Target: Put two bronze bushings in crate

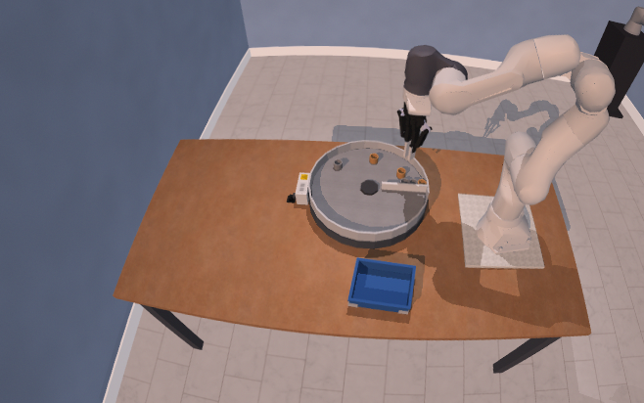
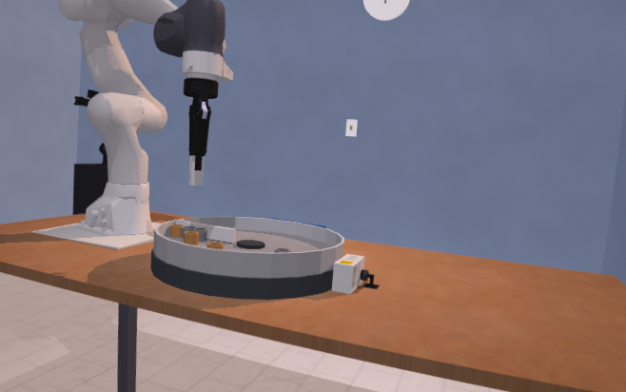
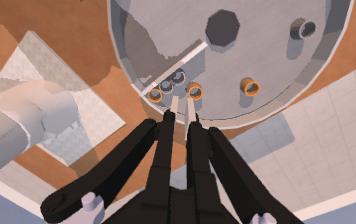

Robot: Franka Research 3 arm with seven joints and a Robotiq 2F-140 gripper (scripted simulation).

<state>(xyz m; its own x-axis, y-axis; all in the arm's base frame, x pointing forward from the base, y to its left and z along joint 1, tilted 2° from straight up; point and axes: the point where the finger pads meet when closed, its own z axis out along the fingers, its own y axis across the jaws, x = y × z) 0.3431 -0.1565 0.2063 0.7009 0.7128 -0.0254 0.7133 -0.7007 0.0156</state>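
Note:
The round grey turning table [image 1: 368, 191] carries three bronze bushings: one at the back [image 1: 374, 158], one near the white guide bar [image 1: 401, 172] and one at the bar's outer end [image 1: 422, 182]. A grey bushing [image 1: 338, 165] stands at the back left, and two more grey ones [image 3: 172, 81] rest against the bar. My gripper [image 1: 410, 153] hangs well above the table's back right rim, fingers nearly together and empty. In the wrist view its fingertips point just short of a bronze bushing [image 3: 195, 91]. The blue crate [image 1: 382, 285] is empty.
A white guide bar [image 1: 404, 186] runs from the black hub [image 1: 368, 187] to the rim. A white control box [image 1: 302, 188] sits against the turning table's left side. The arm's base stands on a pale mat at the right.

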